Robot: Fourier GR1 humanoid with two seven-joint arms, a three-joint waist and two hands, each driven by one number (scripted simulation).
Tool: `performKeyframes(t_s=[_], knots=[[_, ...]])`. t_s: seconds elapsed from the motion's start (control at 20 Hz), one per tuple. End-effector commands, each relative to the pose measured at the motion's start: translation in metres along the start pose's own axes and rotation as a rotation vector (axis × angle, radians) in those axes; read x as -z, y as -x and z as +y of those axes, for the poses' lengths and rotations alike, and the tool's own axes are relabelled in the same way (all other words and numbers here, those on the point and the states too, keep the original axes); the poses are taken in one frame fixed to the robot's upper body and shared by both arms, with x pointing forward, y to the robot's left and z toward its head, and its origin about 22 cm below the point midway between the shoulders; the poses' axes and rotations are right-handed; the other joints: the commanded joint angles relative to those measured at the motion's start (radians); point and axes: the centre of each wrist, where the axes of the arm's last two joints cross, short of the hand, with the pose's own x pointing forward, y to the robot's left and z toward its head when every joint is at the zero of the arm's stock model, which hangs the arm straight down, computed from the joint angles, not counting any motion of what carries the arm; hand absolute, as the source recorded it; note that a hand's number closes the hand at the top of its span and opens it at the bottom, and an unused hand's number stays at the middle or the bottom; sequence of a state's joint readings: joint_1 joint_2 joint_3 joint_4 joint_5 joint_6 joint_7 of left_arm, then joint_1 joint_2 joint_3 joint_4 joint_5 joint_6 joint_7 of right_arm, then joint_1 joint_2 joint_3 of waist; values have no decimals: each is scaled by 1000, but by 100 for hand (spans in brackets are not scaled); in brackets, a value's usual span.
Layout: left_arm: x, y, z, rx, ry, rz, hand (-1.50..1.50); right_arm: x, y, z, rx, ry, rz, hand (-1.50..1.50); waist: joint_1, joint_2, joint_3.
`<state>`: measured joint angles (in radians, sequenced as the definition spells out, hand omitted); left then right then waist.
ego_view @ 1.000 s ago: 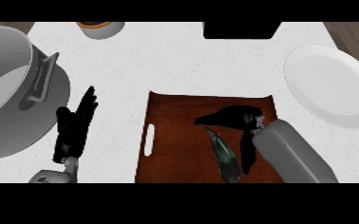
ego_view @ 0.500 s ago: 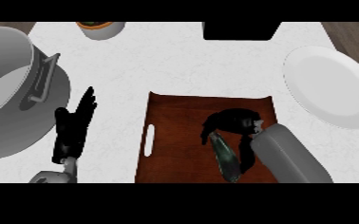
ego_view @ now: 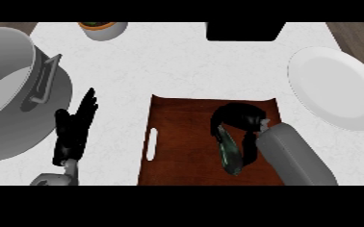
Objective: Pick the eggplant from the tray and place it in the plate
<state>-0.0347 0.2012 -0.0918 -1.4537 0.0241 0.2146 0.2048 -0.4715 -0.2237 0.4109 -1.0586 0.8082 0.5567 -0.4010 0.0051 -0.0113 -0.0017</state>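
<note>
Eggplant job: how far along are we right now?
Done: the right hand has reached the eggplant on the tray. In hand: its fingers curl over the eggplant's top end, which is just starting to lift with the hand. Left: finish lifting it, carry it right to the plate, which holds nothing yet, and set it down. The left hand rests open beside the pot.

Even, bright light; soft shadows

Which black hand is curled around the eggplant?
The right hand, over the brown tray. Its fingers curl around the top of the dark eggplant. The left hand rests open on the white counter, beside the big pot, touching nothing.
</note>
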Motion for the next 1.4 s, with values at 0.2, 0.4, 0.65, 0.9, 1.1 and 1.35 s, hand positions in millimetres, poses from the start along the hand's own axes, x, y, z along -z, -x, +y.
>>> performKeyframes(t_s=[0.2, 0.4, 0.65, 0.9, 1.1, 1.35], knots=[[-6, 10, -1, 4, -19, 8, 0, -84, 62, -45, 23, 576, 544, 150, -20, 13, 3], [0, -1, -21, -5, -21, -3, 0, -96, 55, -61, -60, 811, 610, 150, -19, 9, 3], [2, 9, 7, 8, -24, 4, 0, -133, 42, -86, -81, 1031, 570, 150, -18, 8, 1], [-5, 7, 4, -2, -17, 4, 0, -154, 22, -98, -124, 1261, 683, 150, -12, 7, 1], [2, -2, -6, 6, -20, -2, 0, -193, 27, -89, -81, 1303, 747, 150, -13, 9, 2], [-9, -5, -19, 6, 18, -8, 0, -212, 64, -106, -12, 1335, 830, 150, 1, 13, 2]])
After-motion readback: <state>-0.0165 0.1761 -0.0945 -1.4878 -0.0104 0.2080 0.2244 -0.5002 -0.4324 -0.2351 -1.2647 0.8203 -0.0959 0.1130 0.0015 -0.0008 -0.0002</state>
